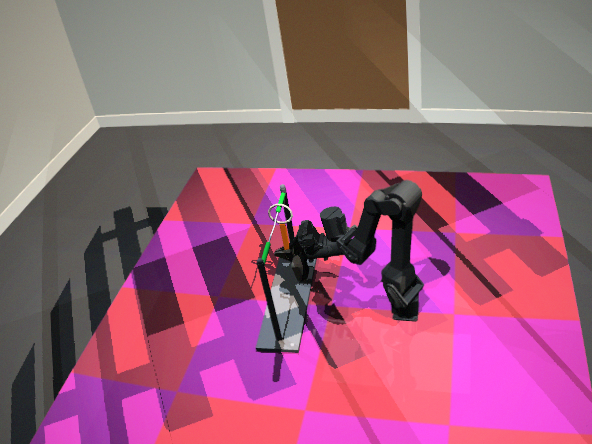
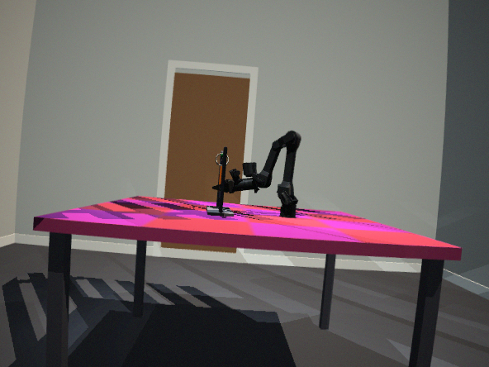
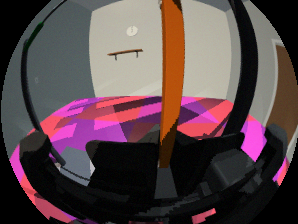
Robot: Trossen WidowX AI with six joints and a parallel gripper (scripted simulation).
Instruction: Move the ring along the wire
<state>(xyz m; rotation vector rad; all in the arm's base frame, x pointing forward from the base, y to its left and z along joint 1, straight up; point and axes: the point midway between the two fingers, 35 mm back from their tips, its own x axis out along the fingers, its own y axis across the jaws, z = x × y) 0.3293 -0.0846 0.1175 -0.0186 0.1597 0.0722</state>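
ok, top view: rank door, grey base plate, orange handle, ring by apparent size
1. Door, but it is farthest away, so true scale is unsure.
2. Grey base plate.
3. Orange handle, gripped by the gripper.
4. Ring, close to the handle in size.

Matte black jointed arm point(image 1: 395, 240), blocky dark fingers.
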